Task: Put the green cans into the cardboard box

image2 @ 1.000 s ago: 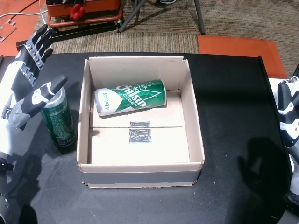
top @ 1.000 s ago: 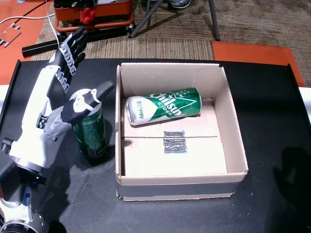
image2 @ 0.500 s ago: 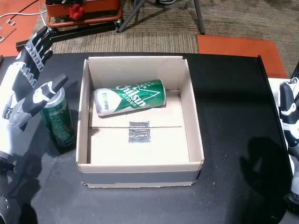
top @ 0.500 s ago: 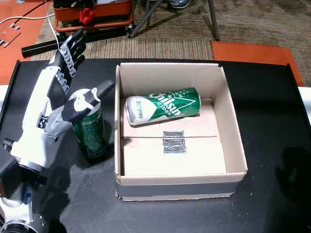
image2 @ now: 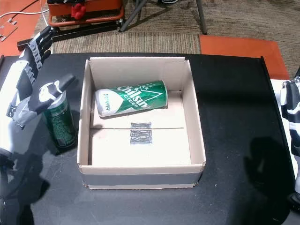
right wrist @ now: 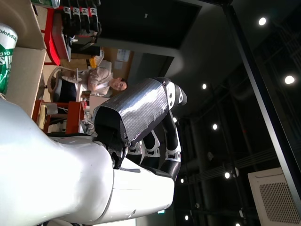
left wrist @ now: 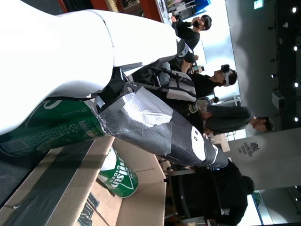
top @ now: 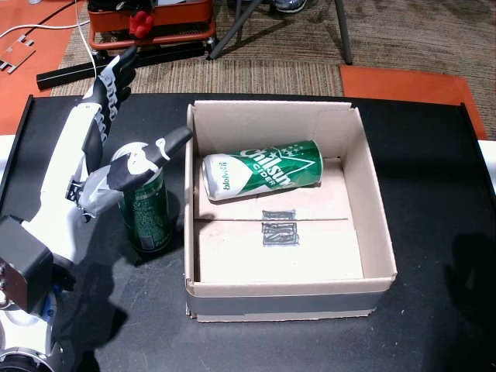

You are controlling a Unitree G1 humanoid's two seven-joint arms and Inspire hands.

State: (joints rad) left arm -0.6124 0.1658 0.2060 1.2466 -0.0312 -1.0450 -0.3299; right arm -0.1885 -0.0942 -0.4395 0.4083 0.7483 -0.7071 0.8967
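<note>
One green can (top: 262, 170) lies on its side inside the cardboard box (top: 372, 232). The upright can (top: 145, 208) stands on the black desk (top: 434, 170), just beside the box's left wall. Left hand (top: 108, 147) is at the can's left side, fingers spread upward, thumb (top: 167, 145) reaching over the can's top; nothing gripped yet. Right hand (image2: 291, 117) waits at the desk's edge; I cannot tell its fingers. Advice: wrap low around the body, close firmly before lifting, and clear the wall before releasing.
</note>
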